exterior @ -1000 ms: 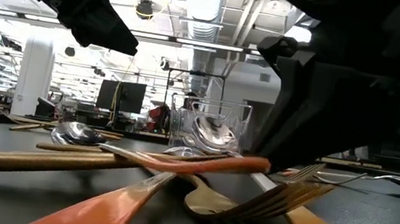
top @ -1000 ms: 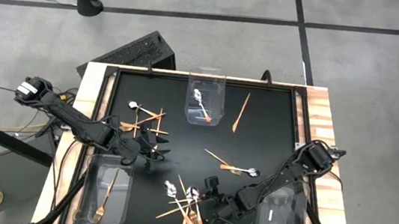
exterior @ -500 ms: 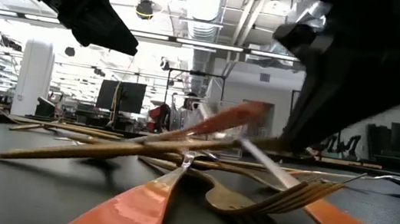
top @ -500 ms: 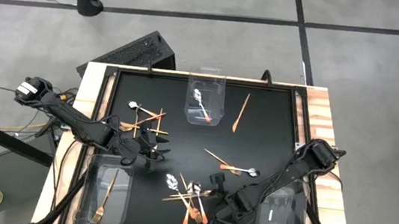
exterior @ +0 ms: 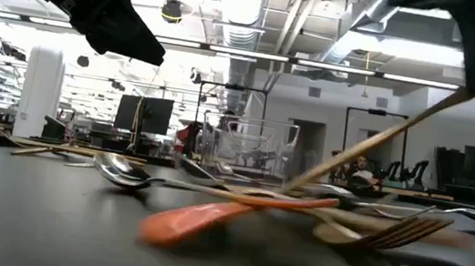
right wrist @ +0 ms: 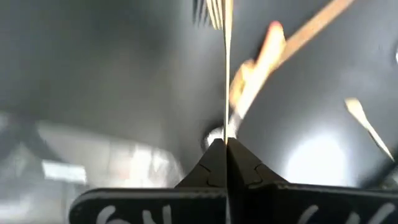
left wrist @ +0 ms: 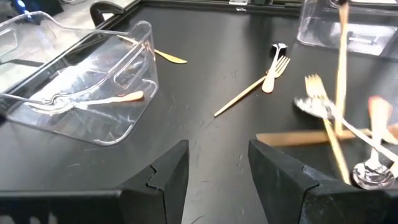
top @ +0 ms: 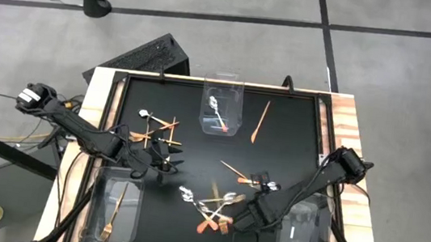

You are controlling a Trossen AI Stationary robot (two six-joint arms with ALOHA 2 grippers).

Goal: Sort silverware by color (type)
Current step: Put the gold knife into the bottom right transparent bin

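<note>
My right gripper point(top: 237, 213) is shut on a thin gold knife point(exterior: 384, 138) above the pile of silverware point(top: 210, 206) at the table's near middle. The pile holds orange-handled spoons point(exterior: 207, 221), a gold fork point(exterior: 390, 234) and gold sticks lying crossed on the black table. My left gripper point(left wrist: 217, 177) hovers open at the table's left, near a smaller scatter of silverware point(top: 158, 128). One spoon lies in the far clear bin point(top: 223, 106), and one gold fork lies in the near left bin point(top: 114, 207). My right gripper pinches the thin gold knife near one end point(right wrist: 225, 134) between its two shut fingers. The fingers come from above, pointing steeply down. The knife slants down from the gripper, and its lower end point(exterior: 297, 187) reaches the pile; whether it rests there, I cannot tell.
A third clear bin point(top: 305, 237) stands at the near right, under the right arm. A loose gold stick point(top: 260, 122) lies at the far right, and a spoon with a stick point(top: 253, 180) lies right of the middle. The table has a raised black edge point(top: 346, 128).
My right gripper has risen from the pile and tipped over until it points steeply down, drawing one end of the gold knife up with it. The pile has been stirred: the spoons and the fork have slid and turned toward the table's middle.
</note>
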